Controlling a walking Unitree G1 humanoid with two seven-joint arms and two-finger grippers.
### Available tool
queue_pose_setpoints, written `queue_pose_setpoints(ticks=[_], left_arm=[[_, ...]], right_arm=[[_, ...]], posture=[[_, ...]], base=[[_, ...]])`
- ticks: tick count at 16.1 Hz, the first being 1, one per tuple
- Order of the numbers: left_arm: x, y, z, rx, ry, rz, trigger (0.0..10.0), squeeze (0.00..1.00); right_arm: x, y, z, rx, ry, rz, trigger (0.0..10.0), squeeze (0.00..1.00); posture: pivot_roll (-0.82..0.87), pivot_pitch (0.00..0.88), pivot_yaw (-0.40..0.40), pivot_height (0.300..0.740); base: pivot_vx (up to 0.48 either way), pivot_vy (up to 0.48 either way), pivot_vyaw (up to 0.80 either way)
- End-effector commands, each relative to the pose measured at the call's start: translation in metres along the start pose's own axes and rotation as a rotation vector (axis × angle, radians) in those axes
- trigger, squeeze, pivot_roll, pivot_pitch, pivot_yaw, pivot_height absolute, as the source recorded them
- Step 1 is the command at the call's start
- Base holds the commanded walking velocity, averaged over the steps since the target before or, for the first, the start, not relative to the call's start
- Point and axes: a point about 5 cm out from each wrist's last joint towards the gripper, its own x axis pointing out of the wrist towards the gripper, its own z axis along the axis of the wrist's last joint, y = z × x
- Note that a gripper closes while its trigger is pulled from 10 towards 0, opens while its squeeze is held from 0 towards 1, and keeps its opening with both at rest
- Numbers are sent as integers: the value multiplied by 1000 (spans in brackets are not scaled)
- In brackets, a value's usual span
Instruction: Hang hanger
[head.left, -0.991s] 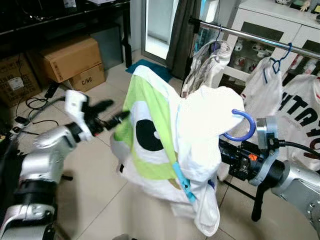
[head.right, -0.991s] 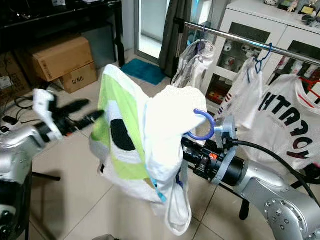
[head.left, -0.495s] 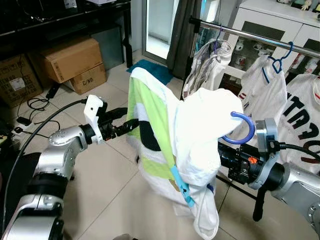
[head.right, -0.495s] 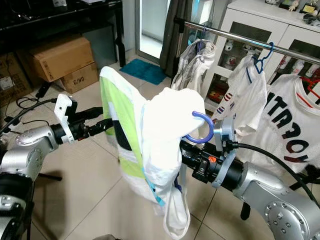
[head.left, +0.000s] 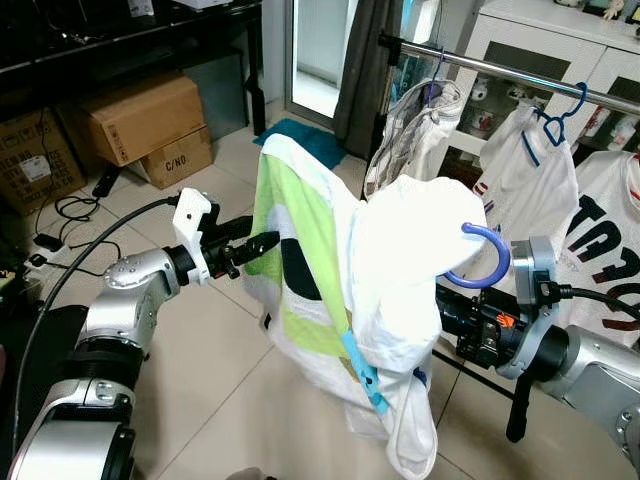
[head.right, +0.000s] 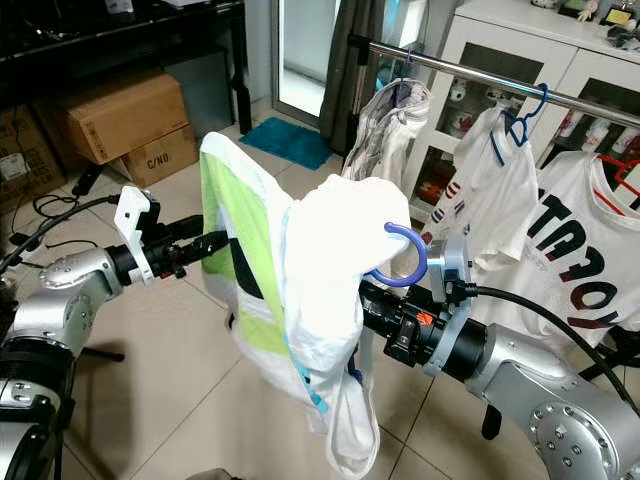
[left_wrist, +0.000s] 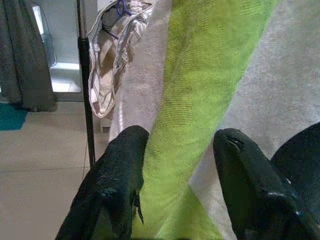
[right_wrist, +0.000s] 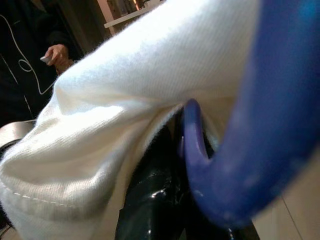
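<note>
My right gripper (head.right: 375, 300) clamped the hanger (head.right: 404, 256); my left gripper (left_wrist: 175, 165), open, straddled the shirt (head.left: 310, 270). I should lift the hook clear over the rail (head.left: 500, 70).

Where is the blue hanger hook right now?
In the left eye view the blue hanger hook sticks out of the white shirt just above the right gripper, below the metal rail, not yet hung.

Home room: clothes rail (head.left: 520, 75), white cabinet (head.left: 560, 45), cardboard boxes (head.left: 140, 115).
</note>
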Motion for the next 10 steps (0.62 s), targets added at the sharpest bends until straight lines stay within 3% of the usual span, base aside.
queue_pose_setpoints(ticks=[1,10], left_arm=[[3,1,6,27,-4,-13,0,0],[2,6,6,40,-10,22,0,0]], right_arm=[[-1,2,8,-21,-22,17,10000,0],[-2,3,8,-15,-27,21,10000,0]], posture=[[-165,0,0,740],[-166,0,-1,740]], base=[[0,0,0],[0,0,0]])
